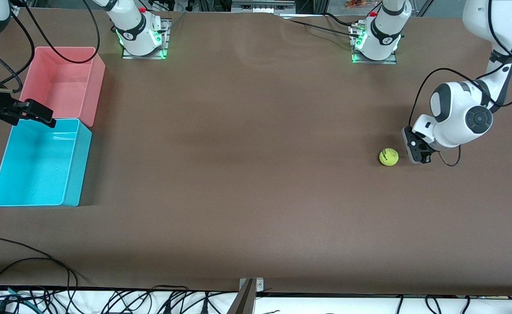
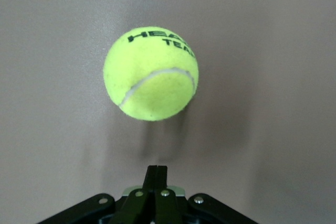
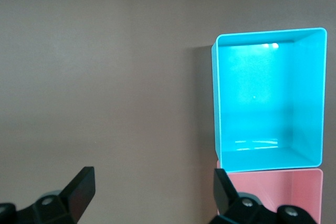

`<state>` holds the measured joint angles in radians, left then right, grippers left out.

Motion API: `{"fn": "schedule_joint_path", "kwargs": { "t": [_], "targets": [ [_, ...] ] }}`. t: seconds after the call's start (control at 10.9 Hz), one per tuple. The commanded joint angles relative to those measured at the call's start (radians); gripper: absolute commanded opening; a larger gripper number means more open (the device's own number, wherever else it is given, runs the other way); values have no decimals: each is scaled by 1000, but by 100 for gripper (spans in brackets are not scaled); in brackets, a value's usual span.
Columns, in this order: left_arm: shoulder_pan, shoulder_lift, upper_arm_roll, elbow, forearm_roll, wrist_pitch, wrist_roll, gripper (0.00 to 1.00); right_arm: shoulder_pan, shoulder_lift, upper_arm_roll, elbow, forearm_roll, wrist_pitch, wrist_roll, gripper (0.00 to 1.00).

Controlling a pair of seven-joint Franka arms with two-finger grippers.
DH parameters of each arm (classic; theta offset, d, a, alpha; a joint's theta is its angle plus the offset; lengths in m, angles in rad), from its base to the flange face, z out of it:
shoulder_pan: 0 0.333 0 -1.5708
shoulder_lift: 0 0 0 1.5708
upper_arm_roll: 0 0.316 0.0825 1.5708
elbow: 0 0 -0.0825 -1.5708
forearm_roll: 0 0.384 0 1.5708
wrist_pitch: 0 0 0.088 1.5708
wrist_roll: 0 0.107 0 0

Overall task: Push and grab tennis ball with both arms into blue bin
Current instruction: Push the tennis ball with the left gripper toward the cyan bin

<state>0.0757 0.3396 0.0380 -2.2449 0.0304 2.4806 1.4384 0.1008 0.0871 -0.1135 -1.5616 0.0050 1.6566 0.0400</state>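
the tennis ball (image 1: 388, 157) sits on the brown table (image 1: 247, 174) toward the left arm's end, well apart from both bins. in the left wrist view the tennis ball (image 2: 151, 73) shows black printed lettering and a white seam, and it casts a soft shadow on the table (image 2: 273, 51).

the left gripper (image 1: 421, 158) is low at the table just beside the ball, on the side toward the left arm's end; a small gap shows between them. its fingers (image 2: 156, 182) are clenched together into one narrow tip, with nothing between them, and that tip points at the ball in the left wrist view.

the blue bin (image 1: 70, 174) stands at the right arm's end of the table, open at the top, with nothing in it. the pink bin (image 1: 94, 83) stands touching it, farther from the front camera, also with nothing in it.

the right gripper (image 1: 35, 113) hangs over the edge where the two bins meet. its fingers (image 3: 81, 187) are released and spread wide, grasping nothing. in the right wrist view the blue bin (image 3: 310, 77) and a strip of the pink bin (image 3: 294, 182) lie below it, with bare table (image 3: 105, 77) beside them.

dark cables (image 1: 29, 266) lie along the table edge nearest the front camera.
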Motion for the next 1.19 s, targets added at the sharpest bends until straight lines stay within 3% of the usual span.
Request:
{"fn": "schedule_joint_path", "kwargs": {
  "t": [0.0, 0.37, 0.64, 0.83, 0.92, 1.1],
  "targets": [
    [-10, 47, 2, 44, -27, 12, 33, 0, 4, 11, -2, 26, 10, -8, 11, 100],
    [-31, 73, -3, 47, -38, 35, 22, 0, 2, 11, -2, 26, 10, -3, 11, 100],
    [-92, 111, -32, 45, -151, 105, 10, 0, 2, 13, -2, 28, 9, -1, 11, 100],
    [-186, 136, -87, 100, -262, 150, -158, 0, 2, 13, -3, 26, 10, -1, 11, 100],
    [-210, 142, -92, 129, -247, 149, -273, 0, 2, 13, -3, 26, 10, -1, 11, 100],
    [-202, 141, -92, 119, -245, 147, -233, 0, 2, 13, -3, 26, 10, -1, 11, 100]
  ]
}}
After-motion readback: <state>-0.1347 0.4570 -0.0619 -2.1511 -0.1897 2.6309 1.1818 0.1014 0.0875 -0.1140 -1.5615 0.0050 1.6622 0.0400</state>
